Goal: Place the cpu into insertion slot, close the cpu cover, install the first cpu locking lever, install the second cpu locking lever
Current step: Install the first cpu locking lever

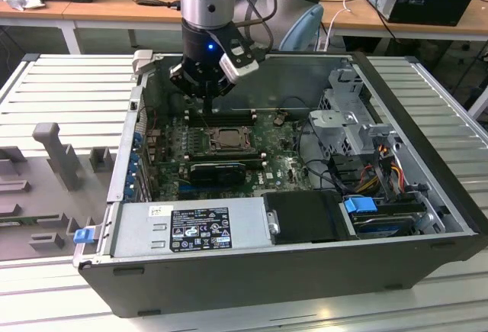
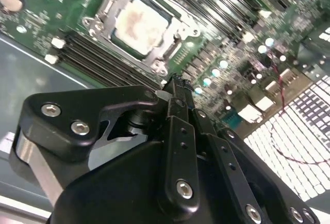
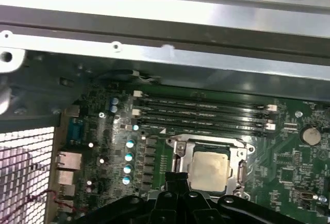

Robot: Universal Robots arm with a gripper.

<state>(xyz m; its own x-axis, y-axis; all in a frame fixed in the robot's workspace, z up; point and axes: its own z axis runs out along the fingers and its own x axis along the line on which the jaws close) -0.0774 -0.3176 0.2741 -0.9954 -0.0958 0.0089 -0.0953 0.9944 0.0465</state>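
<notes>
The pale tan cpu lies flat in the insertion slot on the green motherboard inside the open computer case. The silvery cpu cover lies down around the chip, and the chip shows through its square opening. My gripper hangs just above the board, close to the socket's edge on the side of the black memory sticks. Its fingers are shut together with nothing between them.
Long black memory sticks run beside the socket. A black card lies on the socket's near side. The grey power supply fills the case's front, and a metal drive cage with cables stands at the exterior view's right. Case walls surround the board.
</notes>
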